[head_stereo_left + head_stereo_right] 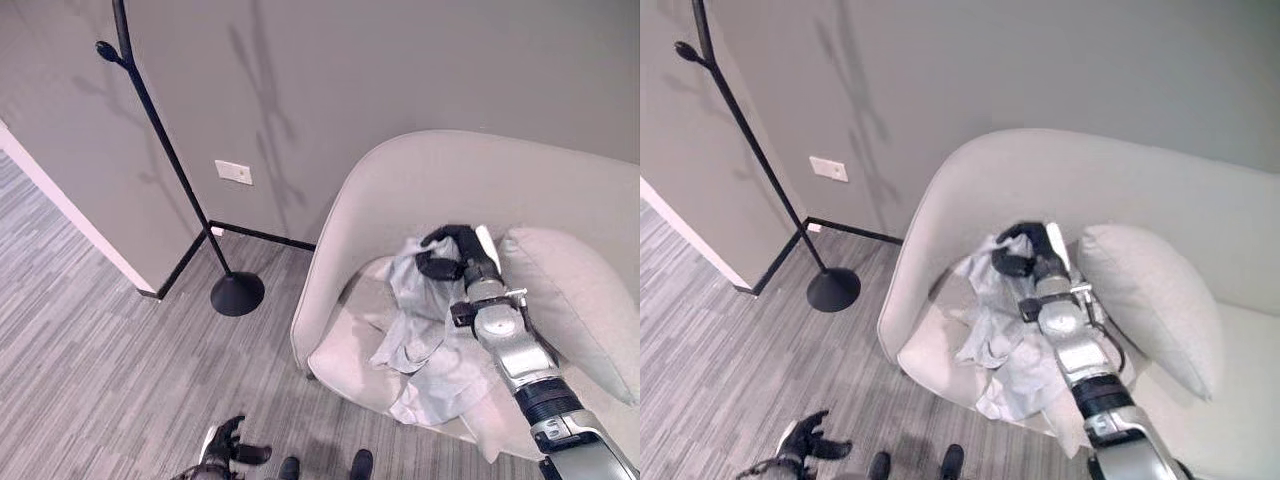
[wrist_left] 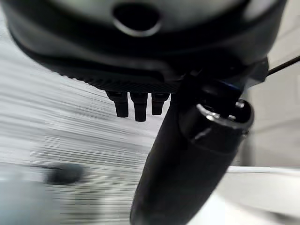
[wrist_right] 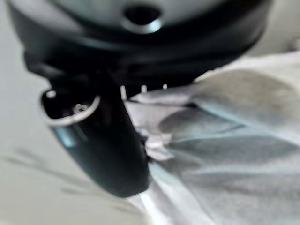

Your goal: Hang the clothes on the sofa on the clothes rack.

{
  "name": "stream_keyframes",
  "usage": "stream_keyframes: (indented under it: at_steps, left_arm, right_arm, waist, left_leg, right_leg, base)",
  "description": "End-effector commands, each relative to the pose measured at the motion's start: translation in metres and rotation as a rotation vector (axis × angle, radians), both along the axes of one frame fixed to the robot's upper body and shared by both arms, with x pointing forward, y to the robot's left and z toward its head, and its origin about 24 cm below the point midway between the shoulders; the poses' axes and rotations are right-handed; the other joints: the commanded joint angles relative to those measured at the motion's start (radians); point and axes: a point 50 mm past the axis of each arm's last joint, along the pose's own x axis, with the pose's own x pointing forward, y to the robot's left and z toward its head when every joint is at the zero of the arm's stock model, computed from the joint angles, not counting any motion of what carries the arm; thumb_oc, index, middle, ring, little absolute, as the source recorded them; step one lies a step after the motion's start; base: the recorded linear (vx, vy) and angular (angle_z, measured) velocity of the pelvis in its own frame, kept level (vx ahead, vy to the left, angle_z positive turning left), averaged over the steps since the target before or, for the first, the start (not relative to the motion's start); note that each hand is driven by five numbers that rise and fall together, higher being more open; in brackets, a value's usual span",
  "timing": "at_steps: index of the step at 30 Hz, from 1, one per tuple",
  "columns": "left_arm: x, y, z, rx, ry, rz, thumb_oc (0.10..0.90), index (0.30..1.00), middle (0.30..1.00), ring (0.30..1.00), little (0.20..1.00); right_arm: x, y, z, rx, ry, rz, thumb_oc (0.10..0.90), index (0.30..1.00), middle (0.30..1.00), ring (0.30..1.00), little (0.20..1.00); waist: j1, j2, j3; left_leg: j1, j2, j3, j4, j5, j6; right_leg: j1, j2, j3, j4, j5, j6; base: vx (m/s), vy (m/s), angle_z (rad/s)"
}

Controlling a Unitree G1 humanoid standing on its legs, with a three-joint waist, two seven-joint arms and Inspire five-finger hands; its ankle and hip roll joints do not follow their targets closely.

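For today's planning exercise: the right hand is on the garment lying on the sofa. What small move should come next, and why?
Probably lift the right hand straight up a little. Its fingers look curled into the top of the pale garment, which is draped on the sofa seat, and the clothes rack stands apart to the left, so the cloth must clear the seat first.

Crumpled pale grey garment draped over beige sofa seat edge, black clothes rack upright beside wall

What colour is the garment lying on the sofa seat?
The garment is pale grey, slightly bluish, and plain; the left eye view shows it best.
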Motion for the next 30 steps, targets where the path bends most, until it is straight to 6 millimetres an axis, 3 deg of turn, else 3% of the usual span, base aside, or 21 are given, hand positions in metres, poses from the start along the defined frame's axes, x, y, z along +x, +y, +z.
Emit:
stream_keyframes:
  at_steps: [1,6,8,11,13,14,16,17,18,23,30]
  left_arm:
    - [0.030,0.006,0.021,0.040,-0.159,-0.004,0.800,0.900,0.900,0.900,0.900]
    - [0.059,0.007,0.066,0.068,-0.408,-0.075,0.800,0.900,0.900,0.900,0.900]
    - [0.063,0.007,0.075,0.080,-0.452,-0.086,0.800,0.900,0.900,0.900,0.900]
    - [0.084,0.005,0.114,0.159,-0.643,-0.140,0.800,0.900,0.900,0.900,0.900]
    - [0.088,0.006,0.122,0.182,-0.683,-0.143,0.800,0.900,0.900,0.900,0.900]
    - [0.095,0.005,0.137,0.196,-0.753,-0.140,0.800,0.900,0.900,0.900,0.900]
    - [0.098,0.005,0.146,0.200,-0.790,-0.143,0.800,0.900,0.900,0.900,0.900]
    - [0.102,0.003,0.157,0.196,-0.842,-0.151,0.800,0.900,0.900,0.900,0.900]
    - [0.102,0.003,0.157,0.195,-0.844,-0.149,0.800,0.900,0.900,0.900,0.900]
    - [0.108,-0.004,0.172,0.173,-0.918,-0.162,0.800,0.900,0.900,0.900,0.900]
    - [0.119,-0.007,0.188,0.192,-0.996,-0.143,0.800,0.900,0.900,0.900,0.900]
  right_arm:
    - [0.001,0.010,0.075,-0.006,-0.363,0.060,0.400,0.300,0.300,0.300,0.300]
    - [-0.012,0.028,0.134,-0.040,-0.616,0.111,0.400,0.300,0.300,0.300,0.300]
    - [-0.013,0.031,0.143,-0.040,-0.656,0.116,0.400,0.300,0.300,0.300,0.300]
    - [-0.021,0.042,0.191,-0.037,-0.843,0.112,0.400,0.300,0.300,0.300,0.300]
    - [-0.022,0.046,0.202,-0.035,-0.881,0.110,0.400,0.300,0.300,0.300,0.300]
    - [-0.025,0.051,0.221,-0.016,-0.942,0.107,0.400,0.300,0.300,0.300,0.300]
    - [-0.025,0.055,0.234,-0.007,-0.975,0.109,0.400,0.300,0.300,0.300,0.300]
    - [-0.026,0.057,0.253,0.007,-1.018,0.085,0.400,0.300,0.300,0.300,0.300]
    - [-0.025,0.057,0.255,0.007,-1.020,0.086,0.400,0.300,0.300,0.300,0.300]
    - [-0.022,0.073,0.301,0.113,-1.080,0.078,0.400,0.300,0.300,0.300,0.300]
    - [-0.022,0.103,0.329,0.229,-1.076,0.191,0.400,0.300,0.300,0.300,0.300]
  waist:
    - [0.026,-0.016,-0.093]
    - [0.033,-0.015,-0.107]
    - [0.034,-0.015,-0.109]
    - [0.040,-0.022,-0.122]
    - [0.041,-0.024,-0.123]
    - [0.043,-0.027,-0.131]
    - [0.043,-0.028,-0.132]
    - [0.048,-0.034,-0.142]
    - [0.047,-0.033,-0.140]
    - [0.056,-0.047,-0.160]
    - [0.058,-0.062,-0.169]
  left_leg:
    - [0.000,0.051,0.055,0.005,-0.050,-0.032]
    - [0.007,0.048,0.062,0.005,-0.057,-0.029]
    - [0.009,0.048,0.062,0.005,-0.059,-0.029]
    - [0.013,0.049,0.064,0.005,-0.060,-0.030]
    - [0.014,0.049,0.065,0.005,-0.061,-0.030]
    - [0.016,0.048,0.067,0.005,-0.061,-0.030]
    - [0.018,0.049,0.068,0.005,-0.062,-0.030]
    - [0.022,0.048,0.067,0.005,-0.062,-0.030]
    - [0.022,0.048,0.067,0.005,-0.062,-0.030]
    - [0.028,0.047,0.063,0.005,-0.063,-0.032]
    - [0.030,0.046,0.054,0.005,-0.060,-0.032]
  right_leg:
    - [0.065,-0.045,0.032,0.007,-0.121,0.092]
    - [0.073,-0.046,0.039,0.007,-0.118,0.093]
    - [0.073,-0.045,0.042,0.007,-0.118,0.093]
    - [0.075,-0.045,0.046,0.007,-0.116,0.093]
    - [0.077,-0.045,0.048,0.007,-0.116,0.092]
    - [0.078,-0.043,0.051,0.007,-0.115,0.091]
    - [0.080,-0.043,0.053,0.007,-0.115,0.090]
    - [0.086,-0.042,0.054,0.007,-0.116,0.089]
    - [0.086,-0.042,0.055,0.007,-0.116,0.089]
    - [0.094,-0.039,0.053,0.007,-0.116,0.085]
    - [0.098,-0.035,0.051,0.007,-0.114,0.084]
  base:
    - [-0.03,0.018,-0.02]
    - [-0.02,0.013,-0.07]
    - [-0.02,-0.001,-0.05]
    - [-0.02,-0.007,-0.06]
    - [0.00,0.000,0.00]
    - [0.00,0.000,0.00]
    - [0.00,0.000,0.00]
    - [0.00,0.000,0.00]
    - [0.00,0.000,0.00]
    - [0.00,-0.001,0.01]
    - [0.00,0.000,0.00]
